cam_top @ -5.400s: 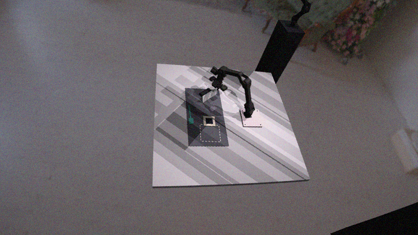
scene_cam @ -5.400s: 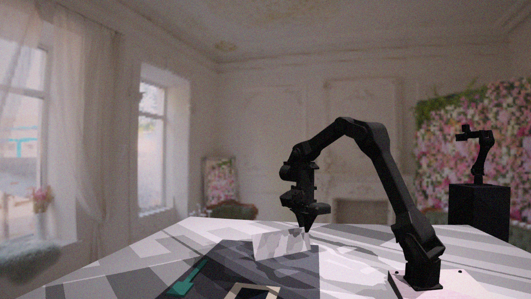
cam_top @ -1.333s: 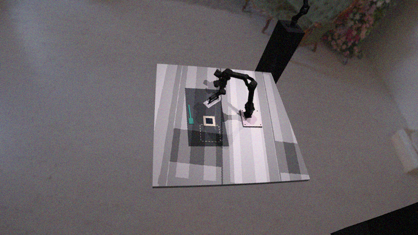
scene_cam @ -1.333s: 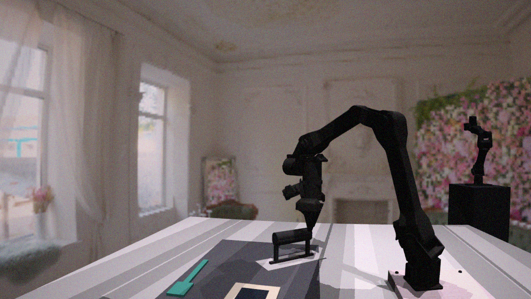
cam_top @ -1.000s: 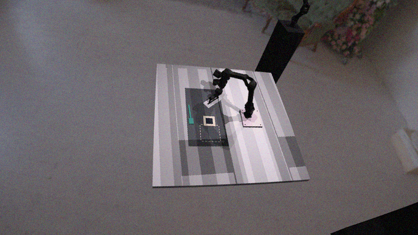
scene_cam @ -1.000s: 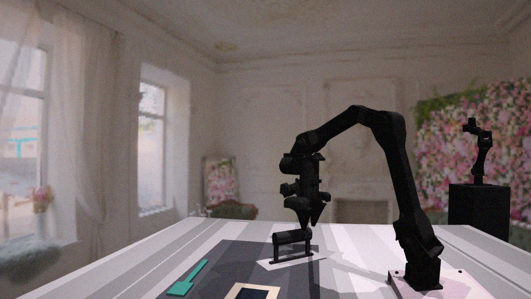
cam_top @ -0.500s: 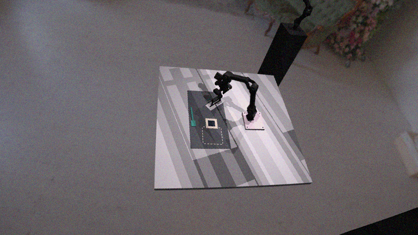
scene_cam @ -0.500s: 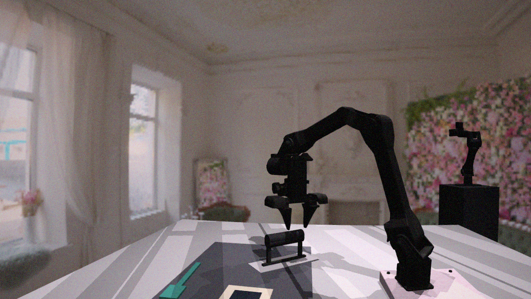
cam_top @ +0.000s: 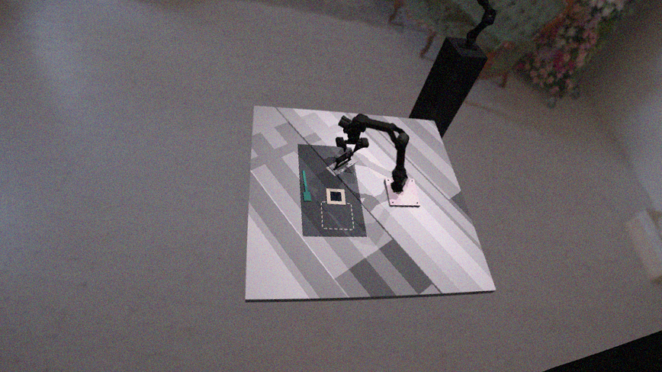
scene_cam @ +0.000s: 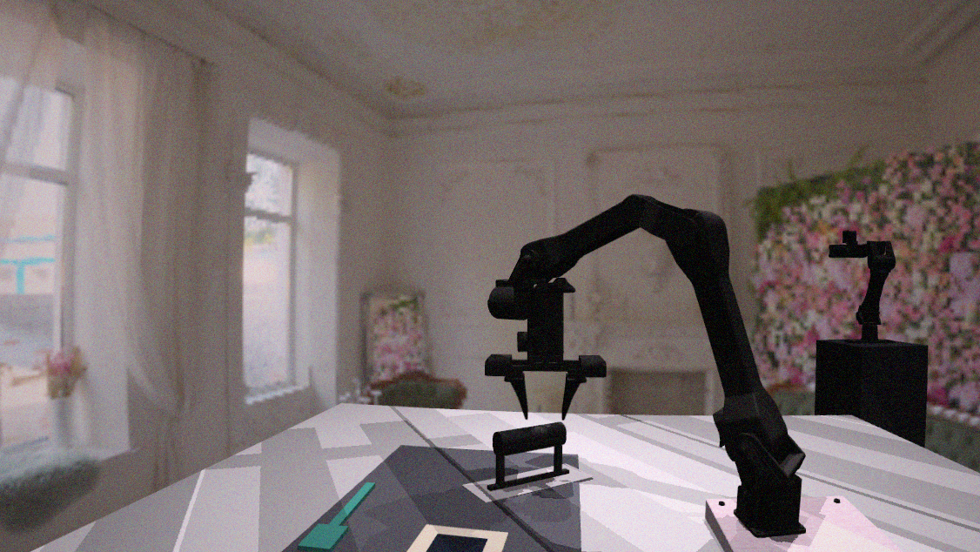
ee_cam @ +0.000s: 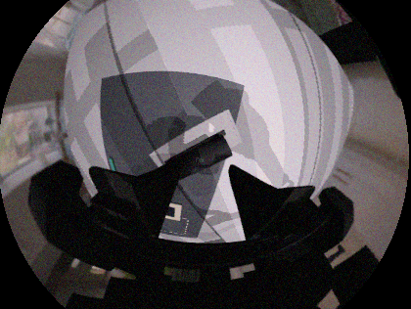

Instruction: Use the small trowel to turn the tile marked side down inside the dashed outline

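The trowel (cam_top: 342, 159) (scene_cam: 529, 437) (ee_cam: 203, 154) has a thick black handle on two posts over a thin pale blade. It stands blade down at the mat's far end, handle up. My gripper (cam_top: 347, 152) (scene_cam: 545, 419) (ee_cam: 205, 165) is open and points down above the handle, with nothing between its fingertips. The cream tile (cam_top: 335, 196) (scene_cam: 457, 542) (ee_cam: 176, 211) lies flat on the dark mat (cam_top: 314, 226) (scene_cam: 411, 473) (ee_cam: 142, 93), its dark square mark up. It lies at the far edge of the dashed outline (cam_top: 337, 228) (ee_cam: 188, 226), mostly outside it.
A flat teal tool (cam_top: 306, 187) (scene_cam: 349, 510) (ee_cam: 112, 163) with a long thin handle lies along the mat's left side. The arm's pale base plate (cam_top: 407, 200) (scene_cam: 836, 521) is right of the mat. The patterned table top (cam_top: 270, 271) surrounds the mat.
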### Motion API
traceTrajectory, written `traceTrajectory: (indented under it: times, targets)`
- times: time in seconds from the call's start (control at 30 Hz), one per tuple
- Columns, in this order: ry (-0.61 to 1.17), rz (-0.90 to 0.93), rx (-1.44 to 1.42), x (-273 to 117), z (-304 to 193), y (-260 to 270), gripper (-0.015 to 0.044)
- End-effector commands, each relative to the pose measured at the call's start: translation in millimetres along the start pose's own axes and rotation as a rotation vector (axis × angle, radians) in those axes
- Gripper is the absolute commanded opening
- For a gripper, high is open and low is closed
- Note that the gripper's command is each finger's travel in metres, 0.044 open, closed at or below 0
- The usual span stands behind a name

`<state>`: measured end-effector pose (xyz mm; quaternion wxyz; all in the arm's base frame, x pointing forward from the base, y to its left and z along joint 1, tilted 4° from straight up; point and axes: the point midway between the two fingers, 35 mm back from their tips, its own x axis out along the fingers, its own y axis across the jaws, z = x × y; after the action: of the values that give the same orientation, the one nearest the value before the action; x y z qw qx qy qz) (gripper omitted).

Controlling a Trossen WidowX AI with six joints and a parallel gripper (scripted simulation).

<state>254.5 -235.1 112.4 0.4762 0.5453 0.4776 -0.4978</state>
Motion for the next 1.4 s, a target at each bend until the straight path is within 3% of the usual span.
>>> traceTrajectory:
  times: [0.0, 0.73, 1.37]
  targets:
    - [0.001, 0.002, 0.172, -2, -3, 5, 0.0270]
    - [0.003, 0.002, 0.929, -10, -15, 21, 0.0270]
    - [0.003, 0.002, 0.951, 4, -15, 23, 0.0270]
